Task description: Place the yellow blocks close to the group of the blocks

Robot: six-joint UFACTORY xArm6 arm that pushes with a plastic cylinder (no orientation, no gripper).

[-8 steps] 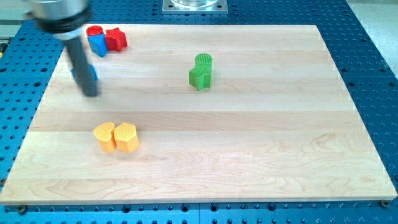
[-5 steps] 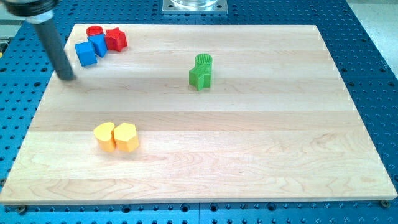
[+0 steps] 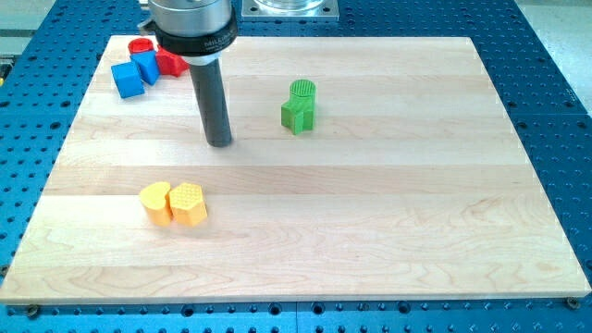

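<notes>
Two yellow blocks touch each other at the view's lower left: a yellow heart-like block (image 3: 155, 203) on the left and a yellow hexagon block (image 3: 188, 203) on the right. A group sits at the top left: a blue cube (image 3: 127, 80), a second blue block (image 3: 145, 65), a red cylinder (image 3: 139, 46) and a red star block (image 3: 170, 62) partly hidden by the rod. My tip (image 3: 219, 142) rests on the board above and right of the yellow blocks, apart from them.
Two green blocks stand together right of my tip: a green cylinder (image 3: 302, 92) and a green block (image 3: 297, 115) below it. The wooden board (image 3: 370, 203) lies on a blue perforated table.
My tip swung from the board's left edge near the blue cube to the right, to the middle-left of the board. The blue cube came to rest beside the red and blue group.
</notes>
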